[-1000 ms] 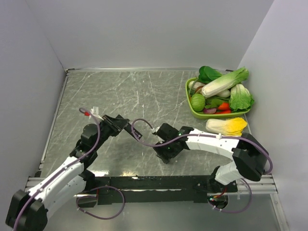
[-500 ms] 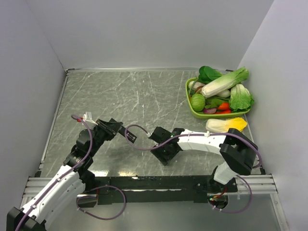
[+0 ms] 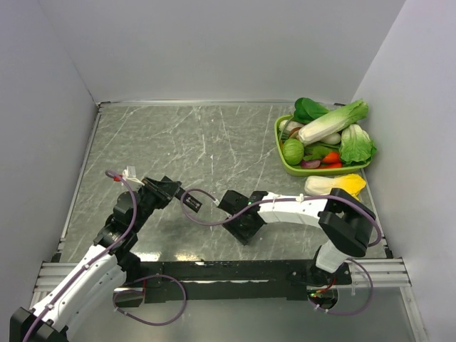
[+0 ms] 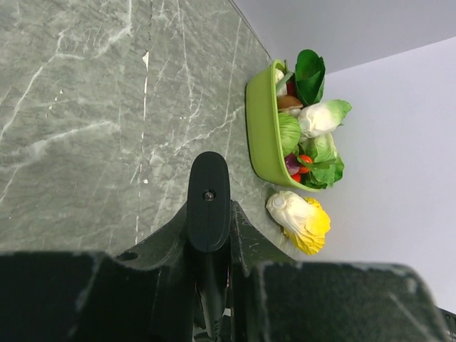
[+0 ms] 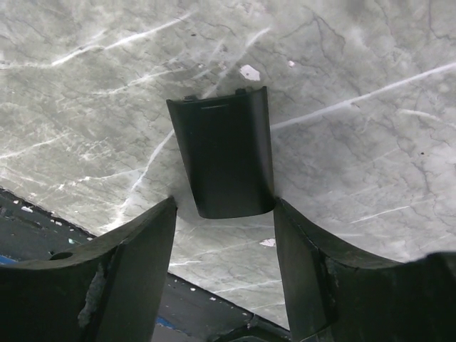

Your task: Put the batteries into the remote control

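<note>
Left tool (image 3: 162, 191), overhead view: raised over the near-left part of the bench (image 3: 199, 135), pointing toward the middle. Its dark load sticks out clearly beyond the dark fingers here. Right tool (image 3: 241, 226) is low over the bench near the front edge, just right of the left tool, arm stretched leftward from its base. Green tray (image 3: 279, 153) at far right is heaped with vegetables (image 3: 331, 128). One loose cabbage (image 3: 335, 187) lies on the bench just in front of the tray.

Left wrist view: left tool (image 4: 208, 235) is pressed together on the remote control (image 4: 208, 192), a slim black bar pinched between both fingers. Its rounded end sticks out beyond the tips, clear of the bench below. The tray (image 4: 258, 128) and the loose cabbage (image 4: 299, 219) sit beyond.

Right wrist view: right tool (image 5: 224, 210) is spread, fingers (image 5: 135, 263) standing either side of the near end of a flat black cover piece (image 5: 222, 153). The cover piece lies flat on the bench, notched end pointing away. The right-hand finger is at the cover's edge and the other stands a little off it. Not gripped.
</note>
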Motion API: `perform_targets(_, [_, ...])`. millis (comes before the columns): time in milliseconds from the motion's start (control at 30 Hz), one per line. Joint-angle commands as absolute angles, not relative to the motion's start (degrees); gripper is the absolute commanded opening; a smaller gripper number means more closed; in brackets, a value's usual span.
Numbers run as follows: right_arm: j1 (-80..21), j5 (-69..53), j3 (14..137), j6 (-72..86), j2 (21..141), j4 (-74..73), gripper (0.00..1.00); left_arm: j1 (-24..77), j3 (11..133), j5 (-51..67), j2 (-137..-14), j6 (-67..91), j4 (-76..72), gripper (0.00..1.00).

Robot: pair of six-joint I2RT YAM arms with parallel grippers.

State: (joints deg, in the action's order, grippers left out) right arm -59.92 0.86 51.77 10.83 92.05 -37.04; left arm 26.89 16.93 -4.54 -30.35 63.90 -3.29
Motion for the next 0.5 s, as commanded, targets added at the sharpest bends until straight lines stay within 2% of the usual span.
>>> perform_targets(0, [-61.35,1.67,53.79,10.28,94.04,-35.33,0.62,27.07,16.88,-5.36,-30.32,64.07,-5.10,0.06])
perform_targets(233, [-62.49,2.11,54.40,11.25,95.45,-35.07,0.58,27.07,16.70,-4.66,-31.46,64.25,-6.15,0.06])
perform_targets(467, [-62.58,3.34,54.49,12.83,96.24,-34.80,0.61,27.07,16.26,-4.57,-31.11,64.42,-6.15,0.06])
